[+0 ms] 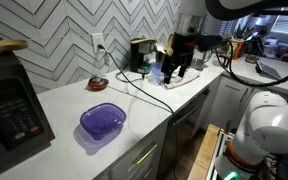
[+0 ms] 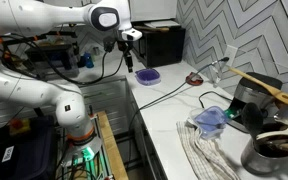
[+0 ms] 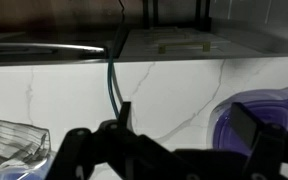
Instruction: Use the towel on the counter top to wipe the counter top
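A striped grey-and-white towel (image 2: 210, 152) lies crumpled on the white marble counter top (image 2: 174, 105), at the end near the pot. A blue plastic container (image 2: 212, 118) lies just beyond it. My gripper (image 2: 130, 46) hangs open and empty in the air above the counter's front edge, well away from the towel. In an exterior view the gripper (image 1: 178, 64) is at the far end of the counter (image 1: 74, 105). The wrist view shows the open fingers (image 3: 184, 118) over bare marble (image 3: 174, 85). The towel shows at the lower left of the wrist view.
A purple plastic container (image 1: 102, 121) sits mid-counter; it also shows in the wrist view (image 3: 259, 115) and in an exterior view (image 2: 147, 75). A microwave (image 1: 12, 105), a coffee machine (image 2: 246, 105), a pot with a wooden spoon (image 2: 274, 150) and a cable (image 3: 109, 80) stand around.
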You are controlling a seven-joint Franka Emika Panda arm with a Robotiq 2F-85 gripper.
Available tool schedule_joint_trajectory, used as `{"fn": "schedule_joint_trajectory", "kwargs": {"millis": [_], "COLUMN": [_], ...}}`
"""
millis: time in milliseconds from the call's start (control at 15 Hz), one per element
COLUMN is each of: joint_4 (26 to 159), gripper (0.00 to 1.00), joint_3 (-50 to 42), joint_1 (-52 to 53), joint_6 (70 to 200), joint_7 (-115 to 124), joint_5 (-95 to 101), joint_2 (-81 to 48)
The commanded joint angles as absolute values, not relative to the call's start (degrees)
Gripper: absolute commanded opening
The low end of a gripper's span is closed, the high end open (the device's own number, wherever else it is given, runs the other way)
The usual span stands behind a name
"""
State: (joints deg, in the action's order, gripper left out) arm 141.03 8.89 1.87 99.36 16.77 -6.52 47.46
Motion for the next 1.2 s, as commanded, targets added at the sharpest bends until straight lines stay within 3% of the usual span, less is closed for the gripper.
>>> {"fn": "schedule_joint_trajectory", "kwargs": {"millis": [0,400,1133], "joint_4": [140.85,140.85,128.97], "gripper": [1.0,1.0,1.0], "joint_3": [9.06,9.06,4.67], "joint_1": [1.58,1.58,-14.05], "joint_6": [99.17,99.17,118.88], "joint_7": [16.61,16.61,37.95], "joint_5": [-6.64,-6.64,1.6], "joint_2": [47.41,47.41,15.56]}}
